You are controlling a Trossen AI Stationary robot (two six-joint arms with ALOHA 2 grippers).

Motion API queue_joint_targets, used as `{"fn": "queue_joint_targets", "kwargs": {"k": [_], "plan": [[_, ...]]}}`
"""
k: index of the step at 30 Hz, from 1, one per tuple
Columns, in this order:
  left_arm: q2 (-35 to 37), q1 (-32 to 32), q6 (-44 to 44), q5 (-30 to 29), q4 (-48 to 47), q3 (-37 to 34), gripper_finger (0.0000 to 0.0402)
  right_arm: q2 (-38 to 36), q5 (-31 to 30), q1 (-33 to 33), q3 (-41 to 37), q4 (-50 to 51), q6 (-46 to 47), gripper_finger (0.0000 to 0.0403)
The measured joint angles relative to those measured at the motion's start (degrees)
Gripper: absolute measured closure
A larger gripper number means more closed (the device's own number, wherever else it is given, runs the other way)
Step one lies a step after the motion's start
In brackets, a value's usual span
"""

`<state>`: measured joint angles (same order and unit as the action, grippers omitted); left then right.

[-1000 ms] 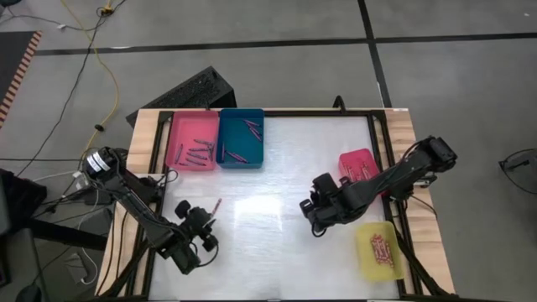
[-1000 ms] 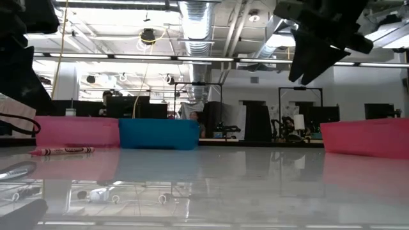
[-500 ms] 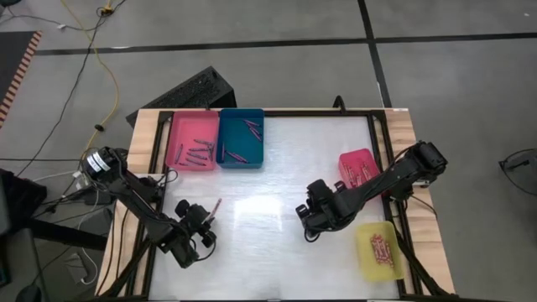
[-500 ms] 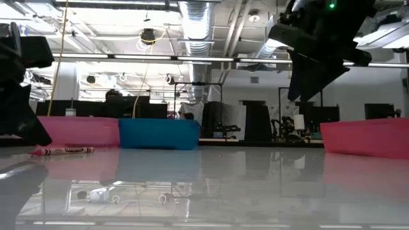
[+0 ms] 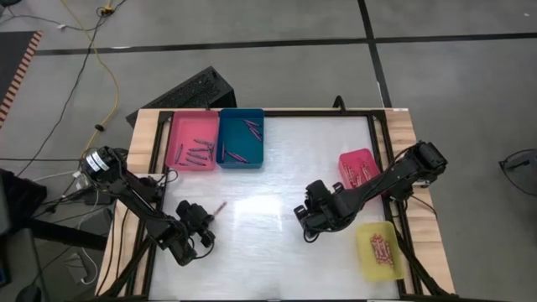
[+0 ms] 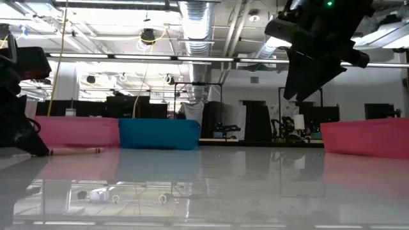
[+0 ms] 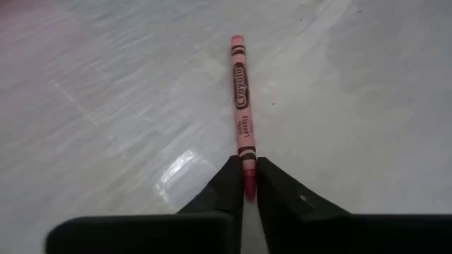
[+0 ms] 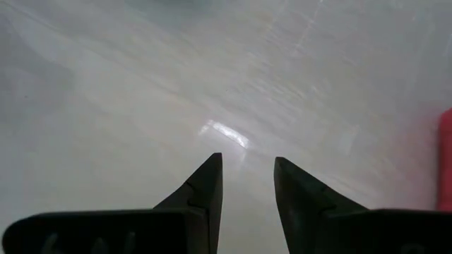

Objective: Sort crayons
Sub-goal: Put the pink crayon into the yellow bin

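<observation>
Left wrist view: left gripper point(image 7: 246, 185) pinches the end of a red crayon point(image 7: 241, 99) lying on the table point(image 7: 106, 106). Right gripper point(image 8: 246, 176): fingers apart, empty.

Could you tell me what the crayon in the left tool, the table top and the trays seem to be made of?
Crayon: likely wax in a matte red paper wrapper, given its printed label and black bands. Table top: a smooth, glossy white sheet, perhaps laminate; it mirrors the ceiling lights. Pink tray and blue tray: apparently moulded plastic, uniformly coloured with thin walls.
</observation>
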<state>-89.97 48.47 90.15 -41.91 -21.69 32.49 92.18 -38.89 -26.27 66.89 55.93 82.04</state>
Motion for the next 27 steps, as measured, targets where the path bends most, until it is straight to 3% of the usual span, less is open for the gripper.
{"fn": "queue_joint_targets", "kwargs": {"k": [7, 13, 21, 27], "plan": [[-0.02, 0.01, 0.06, -0.37, 1.12, 0.0, 0.0396, 0.0, -1.19, -1.24, 0.0, -4.22, -0.21, 0.028], [0.71, 1.55, -2.53, -6.49, 8.23, -0.02, 0.04, 0.0, -7.4, -4.44, 0.0, -14.79, -8.08, 0.028], [3.37, 5.21, -12.44, -21.33, 20.73, -0.04, 0.0401, 0.93, -28.03, -14.19, 0.0, -40.32, -33.32, 0.028], [7.37, 7.8, -28.88, -29.59, 33.89, -0.04, 0.04, 4.93, -29.16, -19.08, 0.0, -60.2, -49.28, 0.028]]}}
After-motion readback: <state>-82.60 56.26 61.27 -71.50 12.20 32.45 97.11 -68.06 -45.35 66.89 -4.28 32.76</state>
